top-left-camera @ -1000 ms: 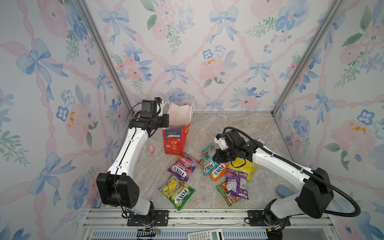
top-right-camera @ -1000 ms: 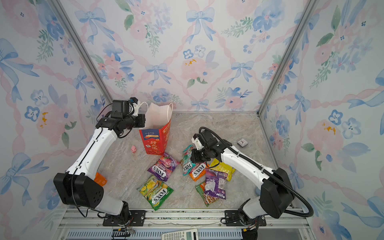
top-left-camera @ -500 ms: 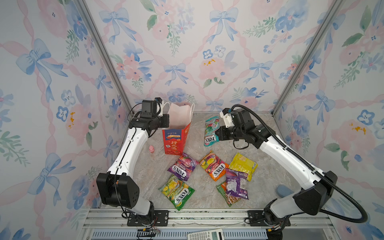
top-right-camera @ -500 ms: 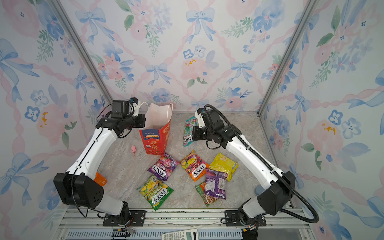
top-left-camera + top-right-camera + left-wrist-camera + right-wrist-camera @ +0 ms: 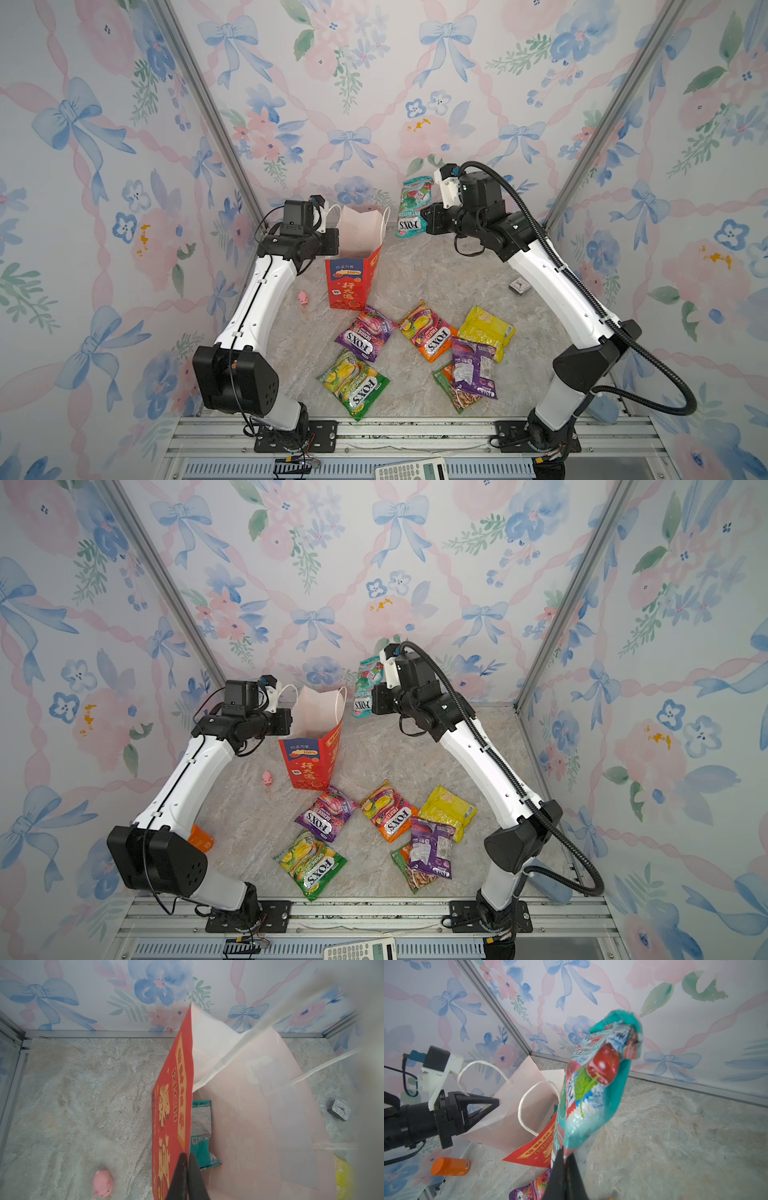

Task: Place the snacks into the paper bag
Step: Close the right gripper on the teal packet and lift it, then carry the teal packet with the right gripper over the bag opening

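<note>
Down front on the marbled desk [image 5: 432, 274]: a glossy green FOX'S packet [image 5: 354, 384], lying flat. Just right of it, a purple plastic packet [image 5: 473, 368] overlapping a green-orange packet [image 5: 446, 388]. One step back, a row of three: purple FOX'S packet [image 5: 365, 334], orange FOX'S packet [image 5: 428, 332], yellow packet [image 5: 488, 330], the last touching the purple plastic packet. Off left, a tiny pink toy figure [image 5: 303, 298], alone. Off right, a small grey square clock [image 5: 519, 286].

Behind the row, upright and open-mouthed, the tall red paper bag [image 5: 351, 286] with yellow characters. Down inside, one teal packet [image 5: 200, 1126] at the bottom. Left claw [image 5: 187, 1156] pressed together on the bag's left wall, pinching the paper at the rim.

Furthest back, right claw [image 5: 564, 1154] clamped on the edge of a teal FOX'S packet [image 5: 413, 208]. Up in the air, well off the desk, just right of the bag's mouth and not over it, close to the back wall.
</note>
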`<state>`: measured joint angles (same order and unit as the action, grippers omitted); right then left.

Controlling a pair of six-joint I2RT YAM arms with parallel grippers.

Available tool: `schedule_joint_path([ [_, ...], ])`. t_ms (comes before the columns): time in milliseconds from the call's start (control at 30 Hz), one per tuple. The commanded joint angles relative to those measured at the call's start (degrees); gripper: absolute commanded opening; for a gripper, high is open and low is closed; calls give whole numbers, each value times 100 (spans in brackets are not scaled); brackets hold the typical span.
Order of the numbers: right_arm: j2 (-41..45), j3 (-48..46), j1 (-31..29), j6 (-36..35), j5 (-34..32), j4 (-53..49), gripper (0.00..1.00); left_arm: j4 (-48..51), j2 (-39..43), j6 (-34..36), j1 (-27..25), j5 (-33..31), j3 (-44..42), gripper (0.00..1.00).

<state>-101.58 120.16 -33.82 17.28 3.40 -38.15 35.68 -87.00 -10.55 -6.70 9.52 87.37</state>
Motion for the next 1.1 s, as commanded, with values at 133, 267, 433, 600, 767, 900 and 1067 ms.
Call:
schedule_joint_path([
  [133,-514,1513,44,-315,-141,-25,0,-61,-13,58,42,151,-71,0],
  [267,-810,2216,-24,-319,-85,-50,0,-61,-10,52,42,156,-78,0],
  [433,-1138,2941,-235,-374,-81,-26,0,-60,-55,45,37,199,-65,0],
  [600,-1385,3129,-528,-344,10,35,0,-61,-44,44,48,191,-66,0],
  [767,-1582,3078,-883,-475,-118,-92,0,-61,-26,61,45,167,-80,0],
  [900,-1577,2811,-941,-364,-108,-93,0,-61,-34,60,40,165,-80,0],
  [1067,-1337,2141,-968,-279,-94,67,0,-61,-27,69,45,166,-78,0],
])
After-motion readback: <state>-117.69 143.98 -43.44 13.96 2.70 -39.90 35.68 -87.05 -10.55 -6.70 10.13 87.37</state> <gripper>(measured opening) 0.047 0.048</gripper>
